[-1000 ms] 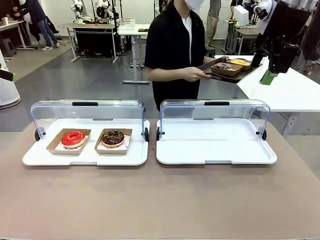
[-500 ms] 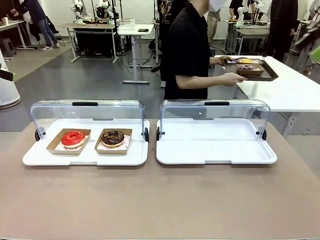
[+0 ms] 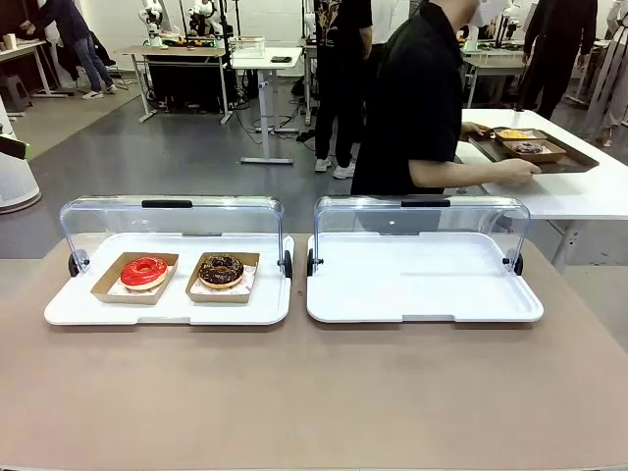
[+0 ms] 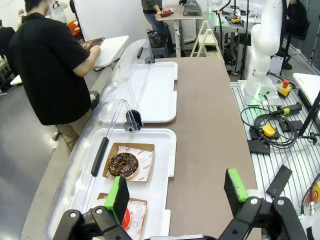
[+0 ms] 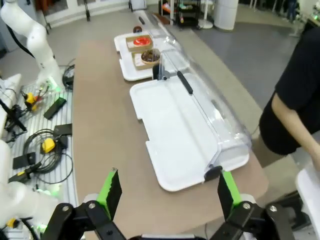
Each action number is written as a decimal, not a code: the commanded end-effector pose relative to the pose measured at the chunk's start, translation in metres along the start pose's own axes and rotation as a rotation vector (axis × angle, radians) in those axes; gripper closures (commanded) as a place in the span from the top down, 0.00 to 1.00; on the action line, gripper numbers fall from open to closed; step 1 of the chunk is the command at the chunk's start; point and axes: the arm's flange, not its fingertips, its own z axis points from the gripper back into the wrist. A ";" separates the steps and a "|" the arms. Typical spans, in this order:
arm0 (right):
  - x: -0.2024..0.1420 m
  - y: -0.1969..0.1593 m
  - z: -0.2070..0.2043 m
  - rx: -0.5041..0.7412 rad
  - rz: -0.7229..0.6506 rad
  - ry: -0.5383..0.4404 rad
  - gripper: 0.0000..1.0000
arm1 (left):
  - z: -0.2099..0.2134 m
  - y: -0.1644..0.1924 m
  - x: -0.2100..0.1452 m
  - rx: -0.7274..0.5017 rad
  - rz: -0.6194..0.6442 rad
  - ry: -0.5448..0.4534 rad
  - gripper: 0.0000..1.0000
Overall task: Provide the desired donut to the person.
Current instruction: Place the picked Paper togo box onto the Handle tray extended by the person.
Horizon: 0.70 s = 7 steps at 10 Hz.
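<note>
Front camera first: the person (image 3: 417, 98) in the black overshirt stands turned away at the far side, setting a dark tray (image 3: 535, 152) with two boxed donuts on a white side table (image 3: 579, 191). On the brown table (image 3: 314, 392), the left white tray (image 3: 167, 309) carries a red donut (image 3: 144, 271) and a chocolate donut (image 3: 221, 269) under its raised clear lid.

Left wrist camera: the left gripper (image 4: 177, 192) hangs spread wide and empty above the table edge, nearer the red donut than the chocolate one.

Right wrist camera: the right gripper (image 5: 167, 192) is likewise spread, holding nothing, out past the right end of the table.
</note>
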 end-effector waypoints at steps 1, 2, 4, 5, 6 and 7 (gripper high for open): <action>-0.012 -0.015 -0.005 0.038 0.007 -0.065 1.00 | 0.000 -0.001 0.002 -0.001 -0.004 -0.015 1.00; -0.019 -0.016 -0.006 0.030 0.020 -0.080 1.00 | 0.000 -0.001 0.002 -0.001 -0.004 -0.015 1.00; -0.031 -0.024 -0.010 0.066 0.017 -0.121 1.00 | 0.000 -0.001 0.002 -0.001 -0.004 -0.015 1.00; -0.032 -0.024 -0.009 0.091 0.040 -0.093 1.00 | 0.000 -0.001 0.002 -0.001 -0.004 -0.015 1.00; -0.034 -0.028 -0.010 0.100 0.018 -0.120 1.00 | 0.000 -0.001 0.002 -0.001 -0.004 -0.015 1.00; -0.035 -0.029 -0.010 0.102 0.015 -0.094 1.00 | 0.000 -0.001 0.002 -0.001 -0.004 -0.015 1.00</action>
